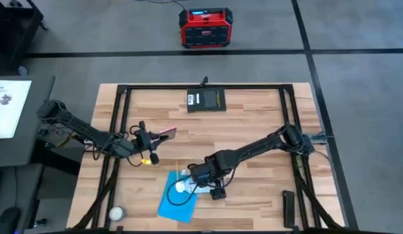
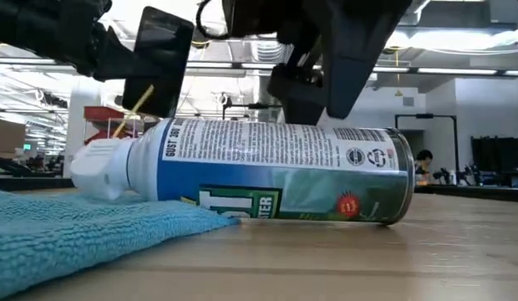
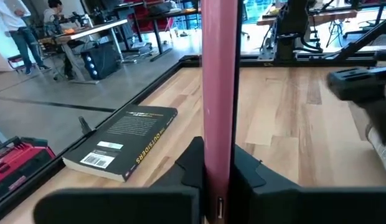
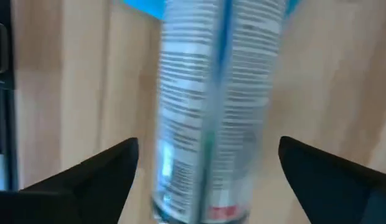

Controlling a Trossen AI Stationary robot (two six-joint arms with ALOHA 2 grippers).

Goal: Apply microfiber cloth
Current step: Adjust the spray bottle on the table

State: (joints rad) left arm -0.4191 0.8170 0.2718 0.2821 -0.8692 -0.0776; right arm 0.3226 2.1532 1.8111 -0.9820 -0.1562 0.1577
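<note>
The sky-blue microfiber cloth (image 1: 172, 203) lies flat near the table's front edge, also in the low view (image 2: 75, 226). A spray can (image 2: 276, 171) lies on its side, its white cap end (image 2: 96, 171) on the cloth and its body on the wood. My right gripper (image 1: 195, 179) hovers open just above the can (image 4: 211, 93), one finger on either side, apart from it. My left gripper (image 1: 149, 138) is left of centre, shut on a pink-backed phone (image 1: 166, 132). My left gripper pinches the phone's near end (image 3: 218, 163) between its two fingers (image 3: 192, 167), one on each flat face. The phone sticks straight out from the fingers toward the table's right, edge-on in the wrist view. It is lifted clear of the table (image 2: 163, 63).
A black book (image 1: 207, 101) lies at the table's far middle. A thin black bar (image 1: 289, 208) lies at the front right, and a small white ball (image 1: 115, 212) at the front left. A red box (image 1: 203, 27) stands on the floor beyond the table.
</note>
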